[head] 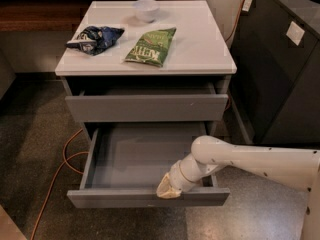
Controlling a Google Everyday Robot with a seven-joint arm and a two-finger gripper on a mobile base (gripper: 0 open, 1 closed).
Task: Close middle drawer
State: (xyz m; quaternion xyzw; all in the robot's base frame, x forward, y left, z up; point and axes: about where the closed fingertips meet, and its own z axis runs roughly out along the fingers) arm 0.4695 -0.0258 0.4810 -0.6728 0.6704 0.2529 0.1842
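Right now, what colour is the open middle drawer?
Middle drawer: gray, camera view; gripper at its front.

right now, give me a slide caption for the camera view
Robot's tool over the top edge of the front panel of the pulled-out middle drawer.
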